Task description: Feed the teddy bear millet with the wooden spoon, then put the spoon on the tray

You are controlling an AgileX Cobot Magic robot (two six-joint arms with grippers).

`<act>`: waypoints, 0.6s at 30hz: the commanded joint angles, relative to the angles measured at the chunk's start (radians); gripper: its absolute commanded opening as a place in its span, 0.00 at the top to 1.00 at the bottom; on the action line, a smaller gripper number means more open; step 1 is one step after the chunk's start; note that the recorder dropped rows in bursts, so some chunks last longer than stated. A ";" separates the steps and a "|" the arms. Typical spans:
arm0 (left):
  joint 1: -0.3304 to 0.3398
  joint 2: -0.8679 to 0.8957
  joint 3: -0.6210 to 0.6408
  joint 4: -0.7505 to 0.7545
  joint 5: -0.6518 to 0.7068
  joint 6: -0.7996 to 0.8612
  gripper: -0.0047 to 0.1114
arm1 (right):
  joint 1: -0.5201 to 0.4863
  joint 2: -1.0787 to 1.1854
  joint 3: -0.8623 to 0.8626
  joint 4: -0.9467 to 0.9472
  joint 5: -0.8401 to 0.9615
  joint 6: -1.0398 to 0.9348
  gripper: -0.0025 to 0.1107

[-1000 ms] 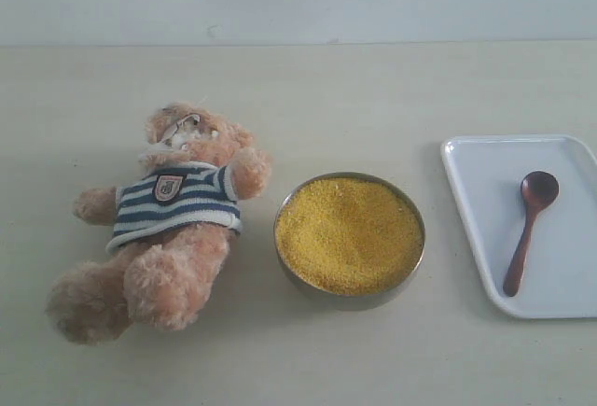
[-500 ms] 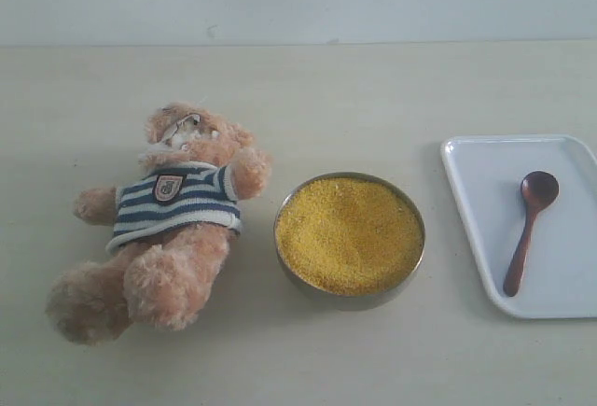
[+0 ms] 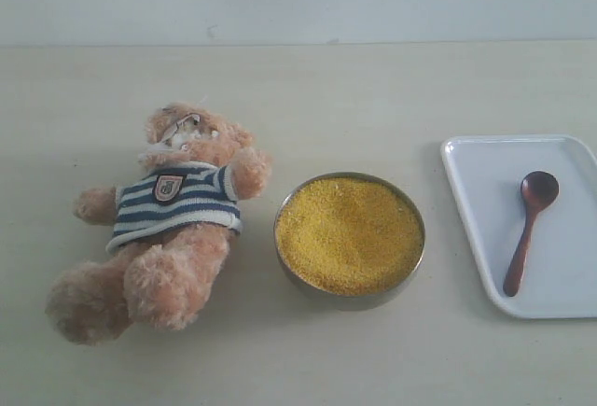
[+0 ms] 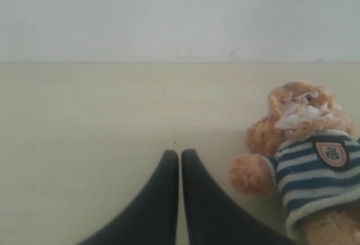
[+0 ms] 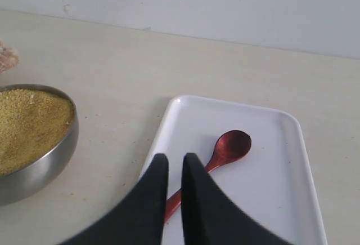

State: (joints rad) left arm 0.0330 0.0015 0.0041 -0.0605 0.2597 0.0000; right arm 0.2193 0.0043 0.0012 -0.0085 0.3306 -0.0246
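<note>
The right pincer (image 5: 175, 160), nearly pressed together and pinching nothing, is held back short of the wooden spoon (image 3: 527, 229) lying on the tray (image 3: 476, 229) at three o'clock from the millet (image 3: 349, 233), so it should spread, then pinch the handle mid-length.

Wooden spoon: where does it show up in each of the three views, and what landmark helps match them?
Exterior view: the wooden spoon lies on the white tray at the right edge, bowl end toward the far wall.
Left wrist view: not in it; only the teddy bear and bare table show.
Right wrist view: the wooden spoon lies on the tray, its handle partly hidden behind the gripper fingers.
Shared landmark: the tray, beside the millet bowl.
</note>
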 commanded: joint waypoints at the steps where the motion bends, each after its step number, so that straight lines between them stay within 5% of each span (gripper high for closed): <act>1: -0.003 -0.002 -0.004 -0.003 -0.005 0.000 0.93 | 0.002 -0.004 -0.001 -0.086 -0.063 -0.040 0.90; 10: -0.003 -0.002 -0.004 -0.003 -0.005 0.000 0.93 | 0.002 -0.004 -0.001 -0.050 -0.528 0.014 0.90; 16: -0.003 -0.002 -0.004 -0.003 -0.005 0.000 0.93 | 0.002 -0.004 -0.001 0.056 -0.652 0.619 0.90; 18: -0.003 -0.002 -0.004 -0.003 -0.005 0.000 0.93 | 0.002 -0.004 -0.001 0.066 -0.652 0.683 0.90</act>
State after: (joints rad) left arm 0.0330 0.0015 0.0041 -0.0605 0.2597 0.0000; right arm 0.2193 0.0043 0.0012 0.0323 -0.2983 0.4953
